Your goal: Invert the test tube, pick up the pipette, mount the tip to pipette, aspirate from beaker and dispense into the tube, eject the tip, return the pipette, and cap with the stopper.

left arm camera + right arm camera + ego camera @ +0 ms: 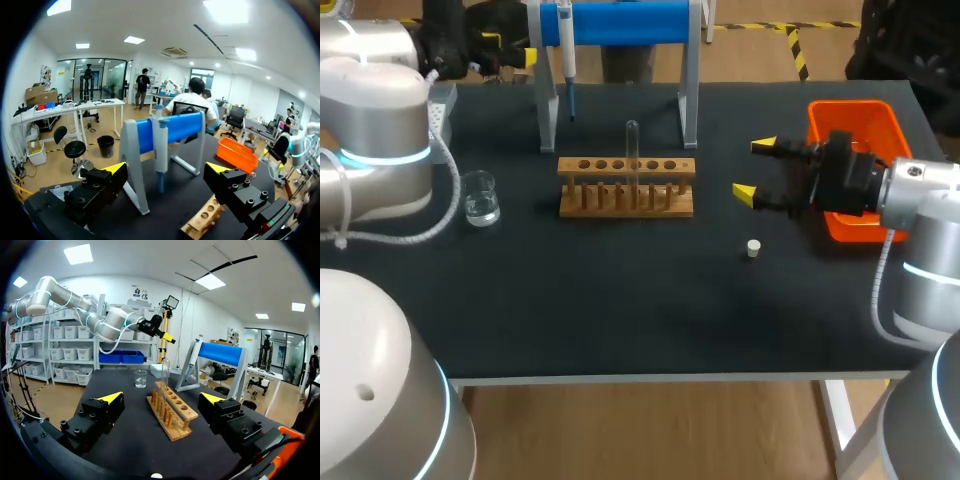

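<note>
Clear glass test tube (632, 150) standing upright in the light wooden rack (627, 186) at mid-bench, its rounded end apparently uppermost. It is judged light, rigid, smooth and breakable, so it is best pinched gently across the exposed upper shaft, above the rack, and lifted straight up before turning. Well apart to its right, the right tool (753, 169) hovers with fingers spread, facing the rack. The small white stopper (753, 248) lies nearer, and the orange plastic bin (865, 125) sits behind that tool. The small glass beaker (480, 197) stands left of the rack. At far left, the left tool (166, 169), likewise spread, faces the white pipette (566, 40) hanging on its blue-bodied stand (688, 90).
</note>
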You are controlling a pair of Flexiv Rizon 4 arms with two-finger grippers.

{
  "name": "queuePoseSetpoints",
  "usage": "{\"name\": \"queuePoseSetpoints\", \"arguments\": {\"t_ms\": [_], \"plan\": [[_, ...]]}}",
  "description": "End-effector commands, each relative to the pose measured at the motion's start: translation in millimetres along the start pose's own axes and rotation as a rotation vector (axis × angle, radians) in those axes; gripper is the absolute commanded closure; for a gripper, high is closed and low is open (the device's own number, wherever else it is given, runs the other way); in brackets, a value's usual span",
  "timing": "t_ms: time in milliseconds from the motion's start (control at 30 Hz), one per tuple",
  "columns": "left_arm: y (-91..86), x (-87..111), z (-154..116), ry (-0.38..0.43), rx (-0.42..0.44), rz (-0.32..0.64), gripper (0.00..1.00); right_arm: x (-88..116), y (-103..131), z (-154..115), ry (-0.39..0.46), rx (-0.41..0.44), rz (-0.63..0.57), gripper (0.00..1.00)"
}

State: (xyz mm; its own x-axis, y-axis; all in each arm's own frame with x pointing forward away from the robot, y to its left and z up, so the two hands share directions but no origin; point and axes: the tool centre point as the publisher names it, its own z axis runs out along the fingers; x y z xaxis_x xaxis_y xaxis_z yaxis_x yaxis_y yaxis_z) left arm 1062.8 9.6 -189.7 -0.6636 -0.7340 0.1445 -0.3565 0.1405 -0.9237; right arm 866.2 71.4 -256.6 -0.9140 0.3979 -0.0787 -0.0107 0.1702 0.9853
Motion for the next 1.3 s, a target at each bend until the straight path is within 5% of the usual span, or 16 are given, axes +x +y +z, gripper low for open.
{"name": "queuePoseSetpoints", "arguments": {"t_ms": [33,233,500,1300], "plan": [[35.8,48.8,-25.6,-0.039,0.089,0.038,0.00,1.0,0.3,-0.2,-0.004,0.000,0.000,0.00],[74.4,96.4,-44.0,-0.015,0.129,0.112,0.00,1.0,0.3,-0.2,-0.004,0.000,0.000,0.00],[106.7,133.9,-50.9,0.047,0.142,0.189,0.00,1.0,0.3,-0.2,-0.004,0.000,0.000,0.00],[132.0,141.3,-51.2,0.121,0.158,0.210,0.00,1.0,0.3,-0.2,-0.004,0.000,0.000,0.00]]}}
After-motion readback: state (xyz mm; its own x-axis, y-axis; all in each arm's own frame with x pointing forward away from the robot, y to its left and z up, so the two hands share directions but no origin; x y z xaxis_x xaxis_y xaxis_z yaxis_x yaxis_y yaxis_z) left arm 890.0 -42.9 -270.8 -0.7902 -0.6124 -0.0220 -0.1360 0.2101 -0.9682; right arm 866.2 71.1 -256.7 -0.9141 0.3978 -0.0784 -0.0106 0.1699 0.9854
